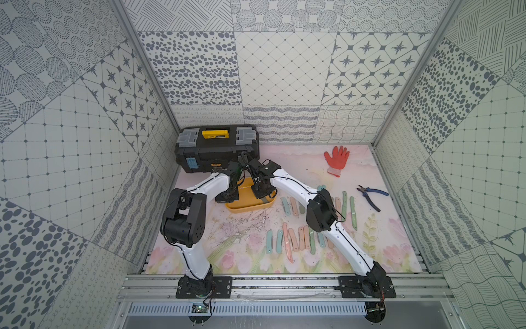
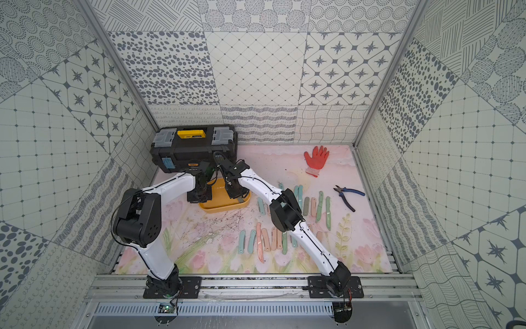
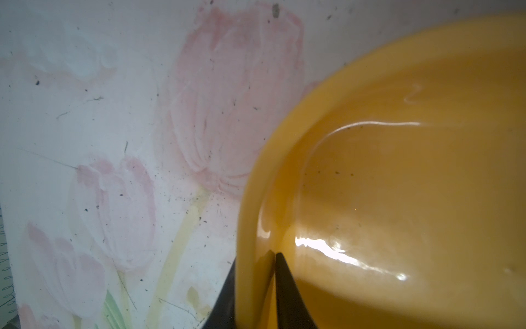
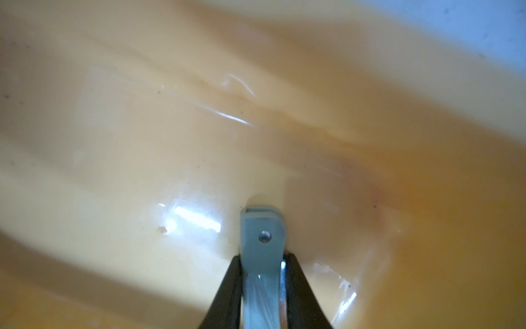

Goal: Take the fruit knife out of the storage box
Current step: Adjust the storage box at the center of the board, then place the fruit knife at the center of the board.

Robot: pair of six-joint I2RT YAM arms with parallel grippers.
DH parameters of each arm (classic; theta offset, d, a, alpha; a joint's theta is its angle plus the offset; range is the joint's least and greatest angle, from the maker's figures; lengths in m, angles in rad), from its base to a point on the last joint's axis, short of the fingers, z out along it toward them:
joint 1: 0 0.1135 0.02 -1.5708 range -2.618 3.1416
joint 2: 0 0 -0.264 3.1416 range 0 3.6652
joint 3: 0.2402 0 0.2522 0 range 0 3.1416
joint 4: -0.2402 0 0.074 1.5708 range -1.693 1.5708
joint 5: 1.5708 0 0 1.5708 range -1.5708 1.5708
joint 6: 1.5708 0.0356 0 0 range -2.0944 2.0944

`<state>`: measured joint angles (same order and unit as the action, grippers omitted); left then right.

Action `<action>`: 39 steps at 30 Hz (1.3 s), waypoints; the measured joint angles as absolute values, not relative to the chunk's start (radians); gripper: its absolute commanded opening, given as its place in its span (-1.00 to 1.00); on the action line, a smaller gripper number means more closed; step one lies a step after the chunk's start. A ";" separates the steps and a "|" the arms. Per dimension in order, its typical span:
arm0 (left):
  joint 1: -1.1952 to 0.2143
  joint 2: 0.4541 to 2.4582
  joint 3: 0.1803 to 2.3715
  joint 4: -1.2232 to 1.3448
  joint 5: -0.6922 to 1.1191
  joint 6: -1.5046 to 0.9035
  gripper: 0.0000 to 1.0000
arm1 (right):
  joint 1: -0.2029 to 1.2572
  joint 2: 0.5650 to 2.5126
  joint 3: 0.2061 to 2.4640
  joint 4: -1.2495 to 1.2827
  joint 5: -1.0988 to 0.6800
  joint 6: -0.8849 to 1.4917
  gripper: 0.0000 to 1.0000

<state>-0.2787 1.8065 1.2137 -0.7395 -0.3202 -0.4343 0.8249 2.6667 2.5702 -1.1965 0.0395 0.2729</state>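
Note:
The storage box (image 1: 247, 210) (image 2: 225, 208) is a shallow yellow tub on the floral mat, just in front of the toolbox. My left gripper (image 1: 226, 196) (image 3: 255, 259) is shut on the box's left rim (image 3: 250, 199), one finger outside the wall and one inside. My right gripper (image 1: 262, 193) (image 4: 263, 256) reaches down into the box. It is shut on the fruit knife (image 4: 262, 230), a pale blue-green handle with a metal rivet whose end touches the yellow floor (image 4: 142, 142). The arms hide most of the box's inside in both top views.
A black toolbox (image 1: 217, 148) with a yellow handle stands behind the box. Several pastel folded knives (image 1: 296, 239) lie in rows on the mat to the right. Blue-handled pliers (image 1: 371, 196) and a red glove (image 1: 336, 159) lie further right and back.

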 measured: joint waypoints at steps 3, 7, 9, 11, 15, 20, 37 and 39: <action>-0.279 1.806 1.214 -0.739 -0.320 -0.434 -0.64 | 0.822 2.652 2.550 -1.182 0.042 0.273 -0.63; -0.279 1.806 1.214 -0.739 -0.320 -0.434 -0.64 | 0.816 2.633 2.537 -1.168 0.043 0.273 -0.64; -0.279 1.806 1.214 -0.739 -0.320 -0.434 -0.64 | 0.813 2.624 2.537 -1.164 0.043 0.273 -0.65; -0.279 1.806 1.214 -0.739 -0.321 -0.434 -0.64 | 0.811 2.614 2.537 -1.161 0.043 0.273 -0.65; -0.279 1.806 1.214 -0.739 -0.321 -0.434 -0.64 | 0.809 2.594 2.537 -1.158 0.044 0.273 -0.65; -0.279 1.806 1.214 -0.739 -0.321 -0.434 -0.64 | 0.800 2.568 2.537 -1.155 0.045 0.273 -0.66; -0.299 1.852 1.262 -0.788 -0.380 -0.438 -0.68 | 0.721 2.275 2.371 -1.101 0.029 0.283 -0.65; -0.306 1.867 1.277 -0.805 -0.399 -0.442 -0.70 | 0.707 2.217 2.293 -1.076 0.033 0.286 -0.65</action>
